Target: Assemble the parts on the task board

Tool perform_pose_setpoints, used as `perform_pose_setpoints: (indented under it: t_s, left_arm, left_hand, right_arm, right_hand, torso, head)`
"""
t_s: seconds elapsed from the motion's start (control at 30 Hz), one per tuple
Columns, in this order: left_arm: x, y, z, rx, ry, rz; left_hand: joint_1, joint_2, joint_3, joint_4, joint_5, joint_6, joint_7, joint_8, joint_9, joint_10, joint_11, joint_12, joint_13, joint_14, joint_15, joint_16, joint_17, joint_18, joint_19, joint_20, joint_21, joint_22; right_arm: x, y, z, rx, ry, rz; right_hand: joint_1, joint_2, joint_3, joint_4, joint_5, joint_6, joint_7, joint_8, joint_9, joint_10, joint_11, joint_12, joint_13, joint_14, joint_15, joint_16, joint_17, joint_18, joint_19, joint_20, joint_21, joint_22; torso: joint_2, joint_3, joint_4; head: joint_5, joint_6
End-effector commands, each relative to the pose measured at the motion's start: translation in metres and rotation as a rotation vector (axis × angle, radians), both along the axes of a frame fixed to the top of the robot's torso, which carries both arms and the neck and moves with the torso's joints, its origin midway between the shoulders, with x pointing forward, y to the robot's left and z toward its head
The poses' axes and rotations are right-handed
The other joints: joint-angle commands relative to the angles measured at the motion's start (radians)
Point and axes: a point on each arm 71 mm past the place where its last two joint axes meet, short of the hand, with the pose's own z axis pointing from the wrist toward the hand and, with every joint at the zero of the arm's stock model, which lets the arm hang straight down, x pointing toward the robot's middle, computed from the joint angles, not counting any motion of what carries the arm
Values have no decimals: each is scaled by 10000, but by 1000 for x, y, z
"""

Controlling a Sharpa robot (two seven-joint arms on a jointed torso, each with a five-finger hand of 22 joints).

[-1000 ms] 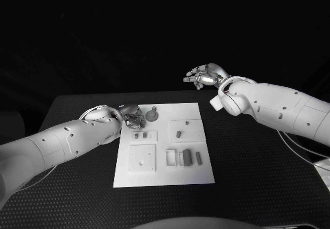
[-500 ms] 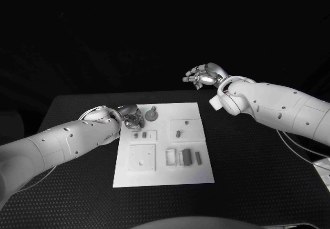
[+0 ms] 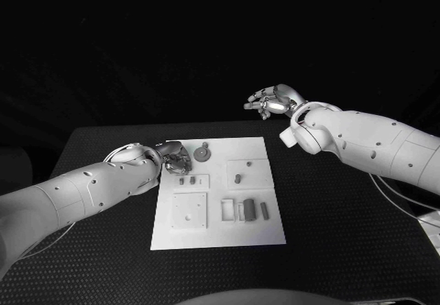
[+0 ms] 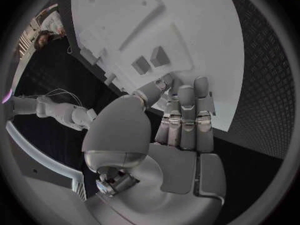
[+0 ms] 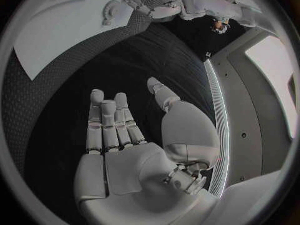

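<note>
left hand (image 3: 174, 157): at the task board's (image 3: 220, 236) far left corner, fingers curled down onto the board surface; no part seen in its grasp, so whether it holds anything cannot be told.
change: over the last second this hand crept slightly along the board's left edge; everything else unmoved.
right hand (image 3: 271, 100): raised beyond the table's far edge, fingers loosely apart, empty.
round grey part (image 3: 201, 153): lying near the board's far edge, just beside the left hand.
small grey parts (image 3: 249, 209): on a small plate at the board's left, just in front of the left hand.
meaning: assembly apparently early; left hand probably letting go of a small part.
</note>
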Motion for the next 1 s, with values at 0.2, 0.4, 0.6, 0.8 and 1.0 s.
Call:
perform_pose_setpoints:
  t_s: [0.2,0.4,0.6,0.8,1.0]
  left_arm:
    - [0,7,-6,161,469,247]
    - [3,19,-4,-23,373,669]
    - [9,46,3,-1297,621,1838]
    - [14,75,15,-3700,1767,3132]
    - [13,92,29,-5655,2051,3632]
  left_hand:
    - [56,-135,-68,-13,-44,-244,24,-100,-58,-154,26,-46,7,-92,21,82,-18,256,-41,47,51,229]
    - [79,-147,-67,-13,-41,-335,54,-121,-80,-181,34,-44,6,-104,29,100,-25,265,-45,54,56,229]
    - [152,-93,25,1,-22,-62,129,92,-18,-162,30,-18,25,-113,27,135,-48,273,-46,64,70,228]
    - [24,-77,5,8,-85,32,247,204,4,-381,108,-68,-9,-211,101,59,-136,272,-136,120,12,202]
    - [-205,-100,-85,26,-89,133,281,331,33,-409,152,-25,14,-478,157,-278,-361,215,-442,213,-255,118]
  right_arm:
    - [0,0,0,7,16,140]
    - [0,-2,-1,-59,62,104]
    - [-1,-7,-2,-950,46,445]
    - [-5,-12,-6,-1838,137,1199]
    - [-8,-16,-13,-3490,-176,1680]
  right_hand:
    - [-8,47,47,-12,-27,-47,346,40,-20,-65,16,54,-19,-45,-37,62,-12,144,24,33,-55,124]
    - [20,47,57,-32,-25,-48,346,44,-22,-68,16,58,-26,-47,-36,62,-16,144,22,30,-57,126]
    - [871,347,630,-467,7,74,333,164,-19,-144,-3,-177,-327,-130,-40,-159,-206,140,-67,62,-193,74]
    - [1475,739,2097,-512,-30,662,222,614,127,69,37,-2684,-2736,-12,9,-875,-774,145,-180,285,-556,-65]
    - [1534,517,2189,-545,-27,996,64,891,299,1189,115,-5130,-4880,646,27,-1081,-1196,145,291,122,-468,-9]
  torso:
    - [3,1,-1]
    - [3,-2,0]
    - [-9,-4,2]
    - [-8,-7,11]
    - [-13,-10,4]
  head:
    - [1,11]
    - [-1,30]
    - [-15,88]
    - [-56,229]
    - [-31,370]
